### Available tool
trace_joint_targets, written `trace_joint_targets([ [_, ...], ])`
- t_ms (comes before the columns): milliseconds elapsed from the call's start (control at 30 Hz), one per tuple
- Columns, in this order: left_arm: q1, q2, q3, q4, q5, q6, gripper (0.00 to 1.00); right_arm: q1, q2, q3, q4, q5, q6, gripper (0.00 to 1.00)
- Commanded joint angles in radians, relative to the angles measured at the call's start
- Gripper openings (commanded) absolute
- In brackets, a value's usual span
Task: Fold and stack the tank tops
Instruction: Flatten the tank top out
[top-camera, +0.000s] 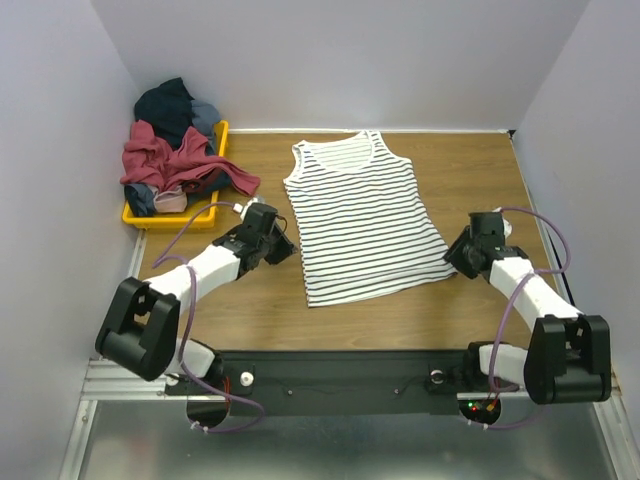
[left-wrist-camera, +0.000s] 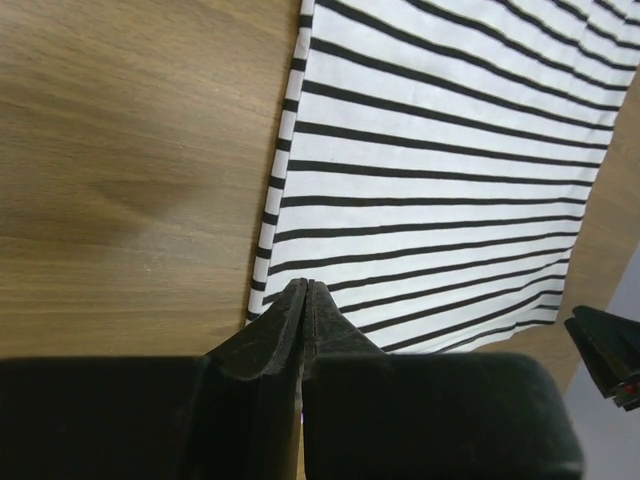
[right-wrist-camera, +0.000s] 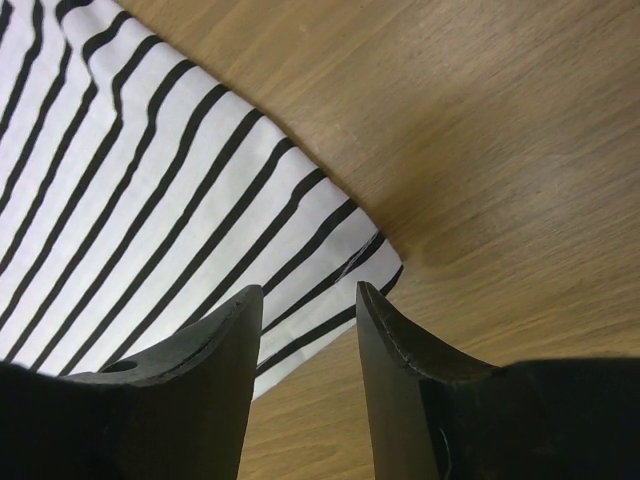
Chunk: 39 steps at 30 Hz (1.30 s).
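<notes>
One tank top (top-camera: 365, 215), white with thin dark stripes, lies flat in the middle of the wooden table, neck toward the far wall. My left gripper (top-camera: 283, 243) sits at its left edge near the hem. In the left wrist view its jaws (left-wrist-camera: 306, 285) are pressed together over the hem corner of the striped cloth (left-wrist-camera: 440, 150), with no cloth seen pinched between them. My right gripper (top-camera: 455, 255) hovers at the top's right hem corner. It stands open (right-wrist-camera: 308, 290), with the striped corner (right-wrist-camera: 150, 220) showing in the gap and nothing held.
A yellow tray (top-camera: 165, 215) at the back left holds a heap of red, dark blue and grey garments (top-camera: 170, 140). Grey walls close in the table (top-camera: 480, 170) on three sides. The right gripper's tip (left-wrist-camera: 610, 350) shows in the left wrist view.
</notes>
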Motion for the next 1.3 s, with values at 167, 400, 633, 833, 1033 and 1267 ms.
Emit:
trace_joint_targets([
  [167,0.070,0.082,0.065,0.088,0.071,0.025,0.13,-0.005,0.113,-0.026,0.095,0.159,0.036,0.48],
  [400,0.148,0.105,0.135,0.099,0.064,0.048,0.22,-0.038,0.082,0.043,0.100,0.192,-0.022,0.47],
  [633,0.184,0.309,0.342,0.125,0.091,0.115,0.27,0.337,0.083,0.175,0.006,0.251,0.030,0.47],
  [833,0.185,0.539,0.618,0.045,0.061,0.189,0.37,0.710,0.273,0.270,0.003,0.325,0.134,0.46],
  [1033,0.193,0.659,0.792,-0.091,-0.071,0.280,0.46,0.993,0.461,0.416,0.003,0.349,0.171,0.46],
  [1267,0.199,0.726,0.859,-0.148,-0.162,0.333,0.46,1.137,0.633,0.554,0.003,0.352,0.168,0.46],
])
